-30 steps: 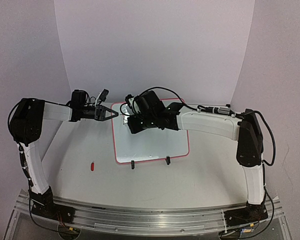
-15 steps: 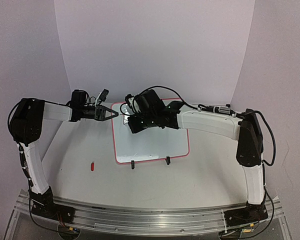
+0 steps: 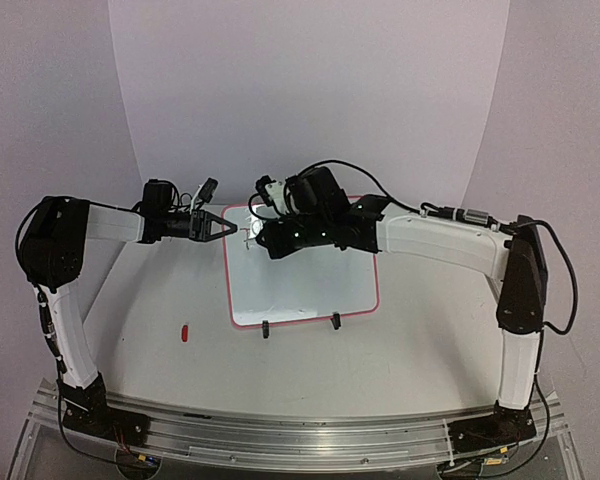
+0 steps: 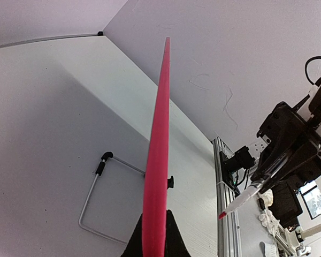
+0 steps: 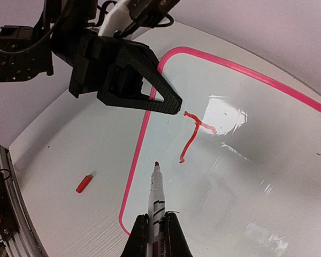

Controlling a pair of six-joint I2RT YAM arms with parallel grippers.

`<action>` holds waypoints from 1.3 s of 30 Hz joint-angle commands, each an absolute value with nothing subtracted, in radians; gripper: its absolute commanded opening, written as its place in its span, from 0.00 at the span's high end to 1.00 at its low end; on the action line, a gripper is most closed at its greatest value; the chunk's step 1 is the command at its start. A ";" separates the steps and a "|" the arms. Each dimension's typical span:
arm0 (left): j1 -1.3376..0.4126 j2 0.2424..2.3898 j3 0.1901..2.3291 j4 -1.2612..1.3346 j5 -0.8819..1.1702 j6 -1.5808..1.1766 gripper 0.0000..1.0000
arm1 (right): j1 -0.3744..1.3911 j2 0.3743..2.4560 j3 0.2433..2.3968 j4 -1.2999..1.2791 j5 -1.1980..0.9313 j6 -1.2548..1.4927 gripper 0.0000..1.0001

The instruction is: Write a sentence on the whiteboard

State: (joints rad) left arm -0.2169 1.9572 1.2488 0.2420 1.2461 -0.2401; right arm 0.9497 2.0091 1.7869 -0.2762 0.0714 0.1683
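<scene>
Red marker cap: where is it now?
In the top view, the red marker cap lies on the table, left of the whiteboard's near-left corner.

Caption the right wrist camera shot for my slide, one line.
Right gripper holds a red marker beside a red stroke on the whiteboard, whose edge the left gripper pinches.

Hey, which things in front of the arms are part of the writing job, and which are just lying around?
In the job: whiteboard, its edge gripped by the left claw; red marker, held in the right claw; red stroke on the board.
Lying about: red cap on the table, left of the board.
</scene>
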 commanded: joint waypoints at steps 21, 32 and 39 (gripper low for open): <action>-0.228 1.933 1.242 0.259 1.181 -0.181 1.00 | 0.936 2.027 1.793 -0.230 0.208 0.225 1.00; -0.228 1.933 1.240 0.259 1.184 -0.178 1.00 | 0.937 2.070 1.834 -0.224 0.231 0.221 1.00; -0.228 1.934 1.242 0.255 1.184 -0.176 1.00 | 0.936 2.079 1.838 -0.226 0.242 0.216 1.00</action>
